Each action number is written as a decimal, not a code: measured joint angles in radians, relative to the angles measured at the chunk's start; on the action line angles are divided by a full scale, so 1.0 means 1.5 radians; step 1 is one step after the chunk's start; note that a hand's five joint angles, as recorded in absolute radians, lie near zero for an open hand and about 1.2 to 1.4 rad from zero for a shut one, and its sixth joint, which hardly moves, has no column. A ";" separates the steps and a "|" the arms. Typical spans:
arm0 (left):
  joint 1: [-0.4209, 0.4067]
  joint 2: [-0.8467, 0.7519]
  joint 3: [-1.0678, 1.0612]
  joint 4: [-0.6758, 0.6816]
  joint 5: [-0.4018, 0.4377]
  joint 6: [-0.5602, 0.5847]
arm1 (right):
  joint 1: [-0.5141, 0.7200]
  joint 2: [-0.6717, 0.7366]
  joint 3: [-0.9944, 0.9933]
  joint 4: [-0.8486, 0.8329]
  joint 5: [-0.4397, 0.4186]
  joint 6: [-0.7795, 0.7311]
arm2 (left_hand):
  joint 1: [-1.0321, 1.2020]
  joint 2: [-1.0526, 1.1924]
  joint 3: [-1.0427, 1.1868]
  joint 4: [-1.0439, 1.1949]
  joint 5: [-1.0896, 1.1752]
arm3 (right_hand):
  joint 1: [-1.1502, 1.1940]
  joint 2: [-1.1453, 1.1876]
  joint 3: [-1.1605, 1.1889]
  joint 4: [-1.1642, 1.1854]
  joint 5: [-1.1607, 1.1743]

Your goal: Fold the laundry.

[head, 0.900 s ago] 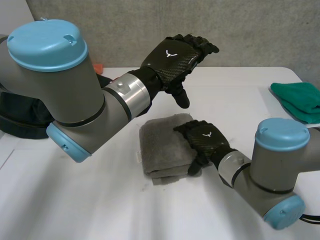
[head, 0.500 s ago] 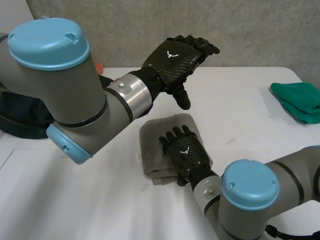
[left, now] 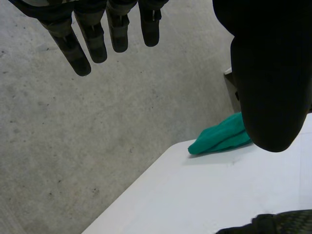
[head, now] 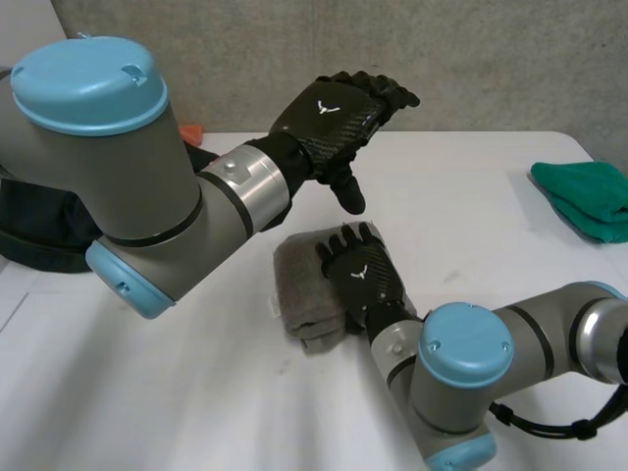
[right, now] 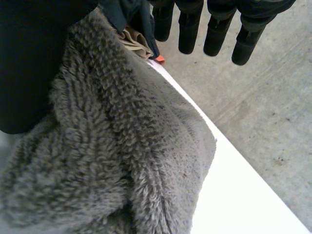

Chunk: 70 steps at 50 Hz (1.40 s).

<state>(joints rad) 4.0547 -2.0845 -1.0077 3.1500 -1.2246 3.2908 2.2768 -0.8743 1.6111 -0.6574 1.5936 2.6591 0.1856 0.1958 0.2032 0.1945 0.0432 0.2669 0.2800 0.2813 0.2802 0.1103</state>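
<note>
A folded grey fluffy cloth [head: 297,287] lies in the middle of the white table [head: 177,392]. My right hand [head: 361,276] rests flat on its top, fingers straight and open, pointing to the table's far side. In the right wrist view the cloth [right: 122,161] bulges under the palm and the fingers [right: 214,29] reach past its far edge. My left hand [head: 334,116] hovers above the table behind the cloth, open and holding nothing. Its fingers [left: 92,44] and thumb [left: 270,73] stand spread in the left wrist view.
A green cloth [head: 589,196] lies at the table's far right edge, also in the left wrist view [left: 222,139]. A dark pile of cloth [head: 39,221] and a small orange thing [head: 192,131] sit at the far left. A grey wall rises behind the table.
My right arm has swung in towards the front, and its hand has slid from the cloth's right edge onto its top. The cloth looks pushed narrower. The left hand has barely shifted.
</note>
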 measured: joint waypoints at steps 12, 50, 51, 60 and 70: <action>0.008 0.014 -0.015 -0.001 0.002 0.001 | -0.008 0.030 -0.074 -0.025 0.002 -0.012 | 0.000 0.000 0.000 0.000 0.000 | 0.511 0.579 0.587 0.605 0.550; 0.030 0.076 -0.002 -0.014 0.031 -0.028 | -0.496 0.192 -0.646 0.075 -0.100 0.111 | 0.000 0.000 0.000 0.000 0.000 | 0.511 0.579 0.591 0.608 0.557; 0.029 0.071 -0.003 -0.014 0.031 -0.027 | -0.510 0.213 -0.650 0.077 -0.115 0.110 | 0.000 0.000 0.000 0.000 0.000 | 0.511 0.579 0.591 0.608 0.557; 0.019 0.040 -0.004 -0.014 0.028 -0.026 | -0.593 0.310 -0.608 0.053 -0.197 0.077 | 0.000 0.000 0.000 0.000 0.000 | 0.511 0.579 0.591 0.609 0.557; 0.014 0.034 -0.004 -0.014 0.028 -0.026 | -0.633 0.283 -0.495 -0.044 -0.242 0.049 | 0.000 0.000 0.000 0.000 0.000 | 0.511 0.579 0.591 0.609 0.557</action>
<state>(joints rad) 4.0754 -2.0335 -1.0132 3.1293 -1.1832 3.2525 1.3273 -0.4491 0.8681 -0.7235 1.2301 2.7331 0.1856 0.1958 0.2032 0.1945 0.0432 1.0338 1.1477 1.1677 1.1940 0.9462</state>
